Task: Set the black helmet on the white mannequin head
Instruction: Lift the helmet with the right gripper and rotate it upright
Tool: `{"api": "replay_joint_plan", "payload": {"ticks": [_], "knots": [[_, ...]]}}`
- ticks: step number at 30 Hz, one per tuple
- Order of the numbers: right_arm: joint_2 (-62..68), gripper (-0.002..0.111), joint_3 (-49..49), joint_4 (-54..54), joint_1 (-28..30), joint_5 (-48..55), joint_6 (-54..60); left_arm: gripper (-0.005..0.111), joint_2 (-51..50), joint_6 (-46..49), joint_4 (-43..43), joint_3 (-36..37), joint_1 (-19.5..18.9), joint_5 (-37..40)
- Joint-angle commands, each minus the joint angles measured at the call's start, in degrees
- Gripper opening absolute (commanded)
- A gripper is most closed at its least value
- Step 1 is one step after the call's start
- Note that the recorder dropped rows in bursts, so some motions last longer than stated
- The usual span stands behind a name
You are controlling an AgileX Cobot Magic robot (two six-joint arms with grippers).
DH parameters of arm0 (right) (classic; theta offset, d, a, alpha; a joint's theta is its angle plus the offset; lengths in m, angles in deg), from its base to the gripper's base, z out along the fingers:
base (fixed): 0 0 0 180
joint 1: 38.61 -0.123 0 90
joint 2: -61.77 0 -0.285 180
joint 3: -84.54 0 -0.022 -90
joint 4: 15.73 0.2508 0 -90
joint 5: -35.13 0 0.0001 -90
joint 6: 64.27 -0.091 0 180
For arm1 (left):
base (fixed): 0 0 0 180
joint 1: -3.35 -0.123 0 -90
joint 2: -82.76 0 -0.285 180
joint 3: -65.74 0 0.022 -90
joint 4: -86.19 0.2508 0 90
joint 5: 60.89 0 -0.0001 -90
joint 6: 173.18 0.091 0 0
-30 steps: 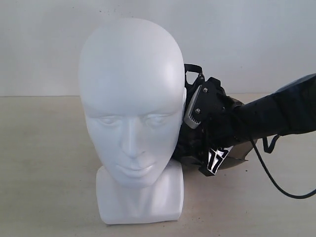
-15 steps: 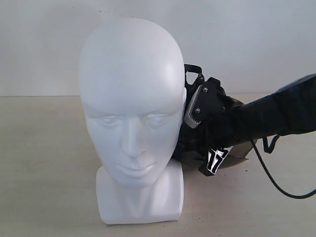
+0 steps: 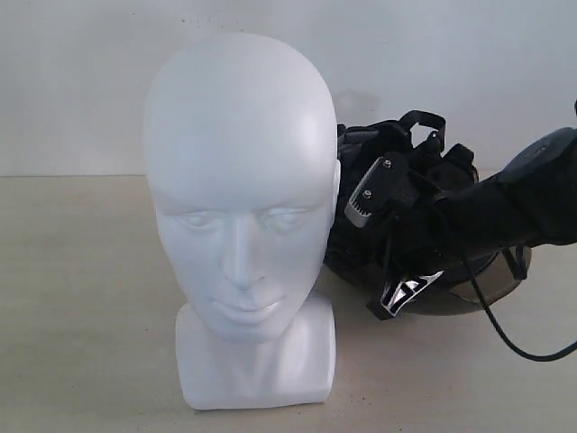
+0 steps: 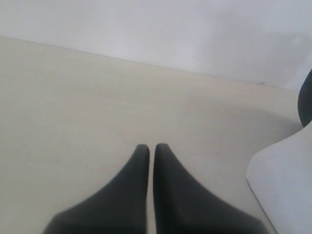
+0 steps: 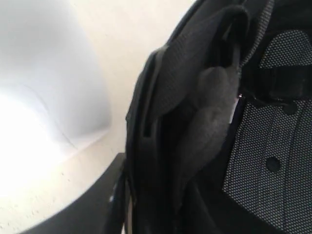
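step: gripping helmet | helmet point(image 3: 410, 149): opening-up, just beside mannequin head point(image 3: 239, 171) | right jaws: clamped on helmet rim | left jaws: closed, empty, over tabletop point(image 4: 73, 97) | next: lift, flip, lower onto head

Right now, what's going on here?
The right tool is at the rim of the helmet, which lies lining-up, low behind the head on the right of the exterior view. The tool has clamped the rim. The head is bare, so the helmet is not on yet. The left tool is shut, over bare table.
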Motion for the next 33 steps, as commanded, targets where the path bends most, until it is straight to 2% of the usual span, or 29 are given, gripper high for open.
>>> {"api": "replay_joint_plan", "payload": {"ticks": [1, 6, 13, 20, 22, 23, 24, 25, 26, 29, 33], "knots": [[-1.32, 0.000, -0.05, -9.83, 0.59, -0.17, -10.65, 0.004, 0.21, -0.53, 0.34, 0.00, 0.33, 0.04], [-4.06, 0.000, -0.05, -13.37, 0.59, 2.86, -16.11, 0.004, 0.21, -0.53, 0.34, 0.00, 0.33, 0.04], [-5.38, 0.000, -0.10, -29.44, 0.59, 7.98, -31.87, 0.004, 0.21, -0.53, 0.34, 0.00, 0.33, 0.04], [-6.47, 0.002, -0.10, -31.11, 0.59, 12.49, -33.17, 0.004, 0.21, -0.53, 0.34, 0.00, 0.33, 0.04], [-7.35, 0.013, -0.10, -31.86, 0.59, 12.49, -33.17, 0.004, 0.21, -0.53, 0.34, 0.00, 0.33, 0.04], [-7.90, 0.032, -0.10, -32.29, 0.59, 12.25, -33.17, 0.004, 0.21, -0.53, 0.34, 0.00, 0.33, 0.04], [-8.00, 0.041, -0.10, -32.29, 0.59, 12.25, -33.29, 0.004, 0.21, -0.53, 0.34, 0.00, 0.33, 0.04], [-8.00, 0.060, -0.10, -32.17, 0.59, 11.96, -34.10, 0.004, 0.21, -0.53, 0.34, 0.00, 0.33, 0.04], [-7.90, 0.062, -0.10, -32.17, 0.59, 11.40, -34.93, 0.004, 0.21, -0.53, 0.34, 0.00, 0.33, 0.04], [-7.90, 0.058, -0.10, -31.01, 0.48, 8.33, -36.50, 0.004, 0.21, -0.53, 0.34, 0.00, 0.33, 0.04], [-7.90, 0.058, -0.10, -25.41, 0.27, 5.64, -34.11, 0.004, 0.21, -0.53, 0.34, 0.00, 0.33, 0.04]]}}
